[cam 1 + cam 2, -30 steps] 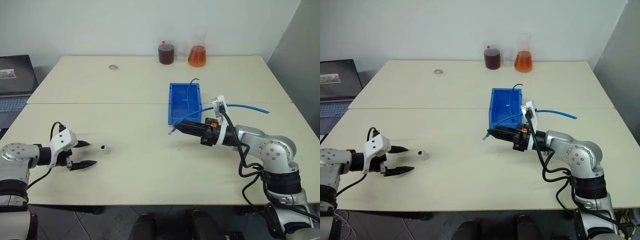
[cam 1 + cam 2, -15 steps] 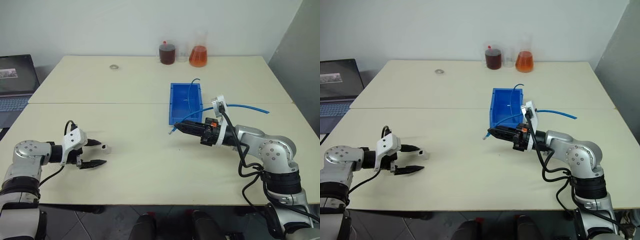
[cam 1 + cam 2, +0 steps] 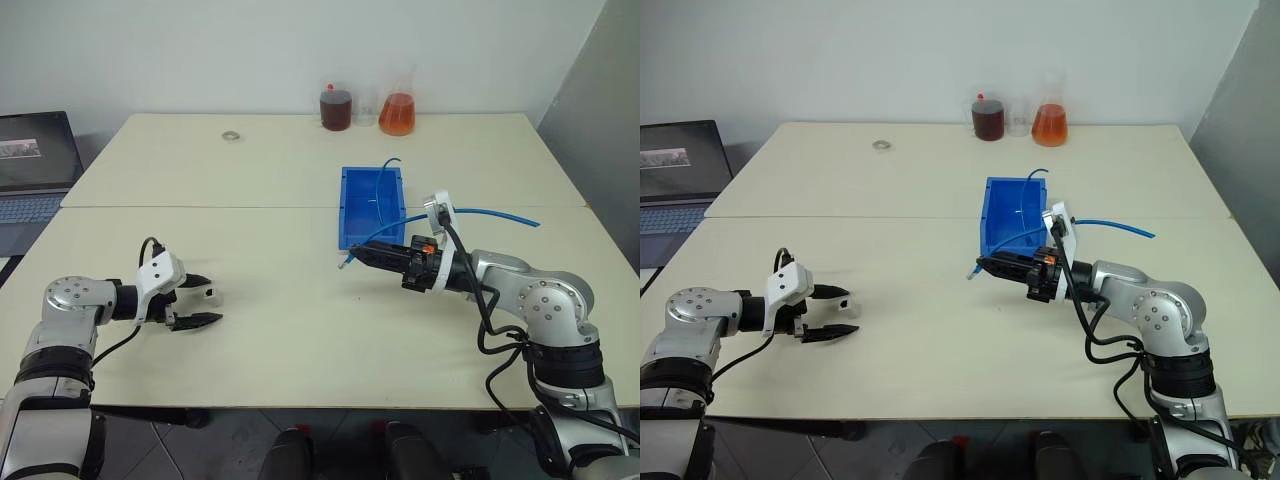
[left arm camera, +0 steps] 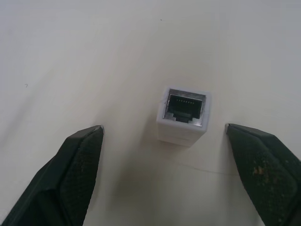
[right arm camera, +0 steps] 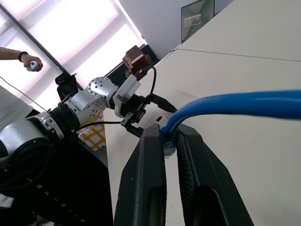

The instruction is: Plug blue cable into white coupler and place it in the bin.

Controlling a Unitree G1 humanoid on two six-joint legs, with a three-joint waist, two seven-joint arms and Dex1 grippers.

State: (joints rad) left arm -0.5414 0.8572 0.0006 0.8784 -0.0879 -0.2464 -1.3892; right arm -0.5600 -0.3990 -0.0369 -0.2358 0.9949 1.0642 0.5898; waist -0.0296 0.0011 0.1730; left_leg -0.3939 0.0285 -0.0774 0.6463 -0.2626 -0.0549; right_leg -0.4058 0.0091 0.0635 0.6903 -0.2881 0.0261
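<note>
The white coupler [image 4: 182, 116] lies on the table, well apart from the bin [image 3: 369, 207], between the spread fingers of the left gripper [image 3: 203, 301], not yet gripped. The blue cable [image 5: 244, 104] is pinched near its plug by the right gripper [image 3: 362, 254], just beside the bin. Plugging and binning are judged still undone.

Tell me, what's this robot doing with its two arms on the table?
It is getting ready to join a cable to a connector. The right gripper is shut on the blue cable near its plug end, holding it above the table beside the blue bin. The left gripper is open, with its fingers on either side of the white coupler, which sits on the table, not yet grasped. Nothing is plugged in yet.
</note>
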